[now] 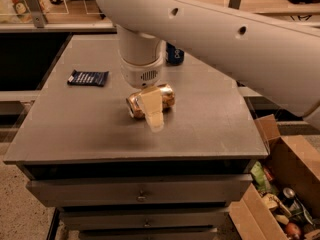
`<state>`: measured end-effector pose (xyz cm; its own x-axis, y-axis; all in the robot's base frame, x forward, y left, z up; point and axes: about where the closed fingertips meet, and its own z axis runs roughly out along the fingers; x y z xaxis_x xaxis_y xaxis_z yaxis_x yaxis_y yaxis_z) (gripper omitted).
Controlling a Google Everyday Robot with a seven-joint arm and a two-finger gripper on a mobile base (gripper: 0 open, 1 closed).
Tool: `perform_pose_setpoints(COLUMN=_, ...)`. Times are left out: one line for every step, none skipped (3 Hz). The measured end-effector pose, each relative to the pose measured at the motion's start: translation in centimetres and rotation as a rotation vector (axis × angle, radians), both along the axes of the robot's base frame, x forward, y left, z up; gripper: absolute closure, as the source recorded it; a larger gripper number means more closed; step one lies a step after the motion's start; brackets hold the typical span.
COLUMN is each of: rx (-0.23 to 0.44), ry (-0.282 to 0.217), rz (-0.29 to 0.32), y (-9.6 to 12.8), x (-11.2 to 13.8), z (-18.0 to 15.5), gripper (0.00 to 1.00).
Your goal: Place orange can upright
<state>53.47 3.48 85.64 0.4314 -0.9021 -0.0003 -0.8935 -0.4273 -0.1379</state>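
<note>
Gray table [60, 129] with drawers [140, 194] mid-frame, gripper [151, 106] over its centre; speckled floor [20, 209] lower left, cardboard box [295, 169] lower right.

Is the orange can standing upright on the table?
No, the orange can lies on its side on the table, with the hand down at its middle.

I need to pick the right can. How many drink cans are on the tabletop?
2. The orange can lies on its side near the middle, with the gripper right at it; a dark blue can stands farther back, mostly behind the arm. The arm may hide more.
</note>
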Motion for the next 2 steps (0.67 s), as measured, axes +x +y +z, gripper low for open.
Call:
perform_pose_setpoints(rx=-0.011, ry=0.038, rz=-0.033, y=0.3, x=1.6, z=-1.9, gripper=0.17)
perform_pose_setpoints(rx=-0.013, ry=0.069, rz=-0.06, y=0.3, x=2.3, z=-3.3, gripper=0.39)
